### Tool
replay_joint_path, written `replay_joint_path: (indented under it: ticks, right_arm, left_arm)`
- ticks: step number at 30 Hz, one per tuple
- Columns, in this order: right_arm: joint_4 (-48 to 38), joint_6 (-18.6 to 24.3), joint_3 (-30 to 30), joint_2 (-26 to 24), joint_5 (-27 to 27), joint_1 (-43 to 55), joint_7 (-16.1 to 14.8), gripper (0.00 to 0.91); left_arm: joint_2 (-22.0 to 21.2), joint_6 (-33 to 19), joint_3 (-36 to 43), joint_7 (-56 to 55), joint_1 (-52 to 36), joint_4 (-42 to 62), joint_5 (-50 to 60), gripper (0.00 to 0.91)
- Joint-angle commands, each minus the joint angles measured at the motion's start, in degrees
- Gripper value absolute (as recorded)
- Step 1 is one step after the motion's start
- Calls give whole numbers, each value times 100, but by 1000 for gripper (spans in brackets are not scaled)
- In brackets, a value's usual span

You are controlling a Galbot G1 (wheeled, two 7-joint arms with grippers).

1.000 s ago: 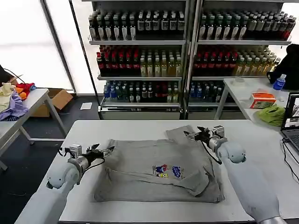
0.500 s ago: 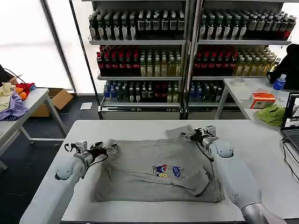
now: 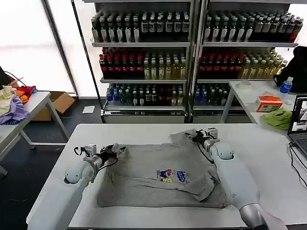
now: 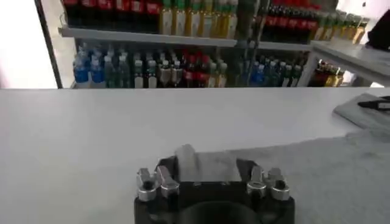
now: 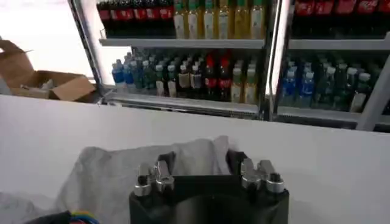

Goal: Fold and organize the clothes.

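White counter (image 3: 144, 132) fills the middle of the room, drinks shelves (image 3: 192, 52) behind it. Grey T-shirt (image 3: 158, 179) lies spread across the counter's centre, chest print up, running from near the left edge over toward the right, its hem toward the left side. It's partly folded already, w/ a fold ridge along the lower part.

Left tool (image 3: 115, 151) sits at the shirt's far hem corner, on the counter's left side; the left wrist view shows a bunch of grey cloth (image 4: 189, 161) sticking up between its jaws, so it's pinching the hem corner. Right tool (image 3: 194, 137) is at the far sleeve toward the counter's back edge; right wrist view shows cloth (image 5: 201, 155) bunched between its jaws too, pinching.

What could go wrong, my guess: both grips look like small bites of cloth, so a quick lift could slip one side out and skew the fold. Uneven pull btw the two arms would drag the whole shirt sideways and undo the lower fold.

Print is multicoloured but too small to read; bottle labels likewise unreadable
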Motion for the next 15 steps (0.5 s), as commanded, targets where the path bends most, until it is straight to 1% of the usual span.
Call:
replay_joint_path:
  ticks: [1,6,10,11,15]
  right_arm:
    - [-76,-97,1,87,53,-34,24,0]
    - [-26,-133,57,90,133,-74,56,0]
    - [61,-128,69,86,175,-115,80,0]
    - [79,-132,74,86,213,-122,87,0]
    - [261,-172,118,45,477,-174,172,0]
  left_arm:
    - [-102,-94,96,25,-72,194,-106,10]
    - [-47,-434,157,-103,-139,313,-151,10]
    - [-22,-450,191,-333,-124,100,-98,10]
    - [-14,-437,204,-442,-89,-8,-103,0]
    - [-10,-489,220,-635,48,-371,-80,10]
